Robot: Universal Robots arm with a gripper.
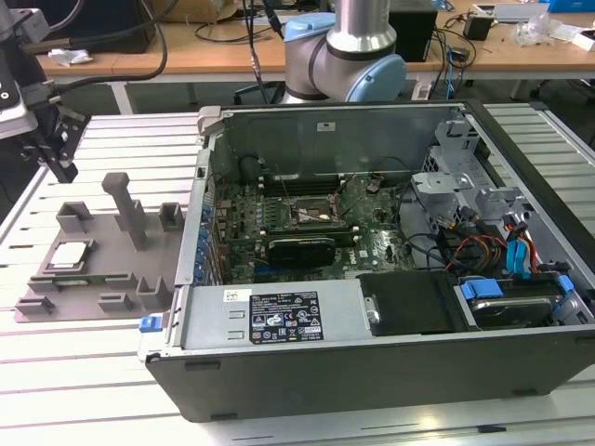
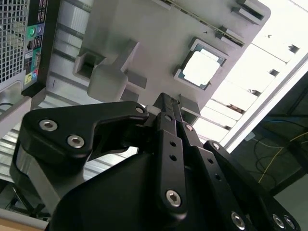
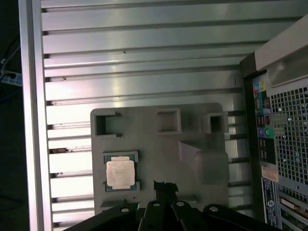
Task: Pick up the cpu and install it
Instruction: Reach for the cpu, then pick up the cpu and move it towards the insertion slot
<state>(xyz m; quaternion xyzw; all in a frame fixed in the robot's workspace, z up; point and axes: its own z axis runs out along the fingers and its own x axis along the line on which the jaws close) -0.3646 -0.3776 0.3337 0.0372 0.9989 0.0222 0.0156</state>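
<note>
A Universal Robots arm (image 1: 358, 37) poises its gripper (image 1: 63, 163) above a grey plastic fixture plate (image 1: 102, 279) on a slatted aluminium table (image 1: 74, 372), at the exterior view's left. In both wrist views the fingers (image 3: 163, 185) come together in a single narrow tip with nothing between them. The gripper is closed and empty, clear of the plate and touching nothing.

The cpu (image 1: 70, 255) lies flat in a shallow nest on that plate, its silvery top facing up. In the first wrist view, raised lips bracket two of the chip's (image 3: 120, 173) opposite edges, apparently to keep it square and in a known spot for a pick from above. In the second wrist view the chip (image 2: 203, 68) sits just beyond the fingertips and off to one side of them.

Just beside the plate, a desktop computer case (image 1: 372, 372) lies on its side with the panel off. That leaves the motherboard's black-framed socket (image 1: 311, 212) facing upward and reachable from overhead. The chip is not yet lifted; the job looks to be at its start.
</note>
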